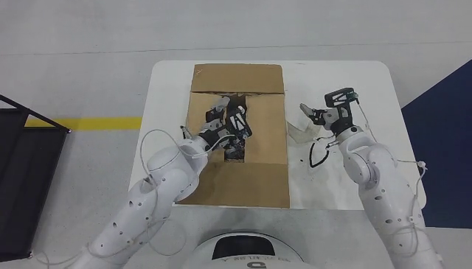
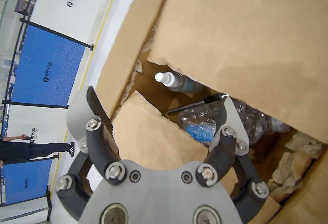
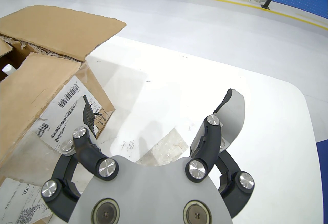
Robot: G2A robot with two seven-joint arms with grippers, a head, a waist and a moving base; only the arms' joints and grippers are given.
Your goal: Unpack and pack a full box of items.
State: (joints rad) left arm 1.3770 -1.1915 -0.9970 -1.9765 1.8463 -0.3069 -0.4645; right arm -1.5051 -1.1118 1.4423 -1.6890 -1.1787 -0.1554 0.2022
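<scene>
Box [image 1: 237, 79] mid-tabletop [image 1: 339, 188], flaps open, spray bottle [image 2: 179, 82] inside. Left tool [image 2: 159, 100] at the opening, fingers apart, empty. Right tool [image 3: 159, 101] apart, right of box. Unpacking looks barely begun (packing all left).

White jointed left arm [image 1: 169, 169]: seen bent at elbow, forearm angled forward and inward across top view. Left gripper [image 2: 157, 99], grey plate with black curved links and two metal fingers [image 2: 230, 117] lined with dark ribbed pads: tilted downward, fingers spread wide.

White jointed right arm [image 1: 372, 169]: extended forward, elbow slightly bent. Right gripper [image 3: 158, 99], same grey-and-black build: held low, pointed forward and down, fingers [image 3: 233, 107] parted wide.

Two grippers noted well apart, roughly abreast in top view.
</scene>
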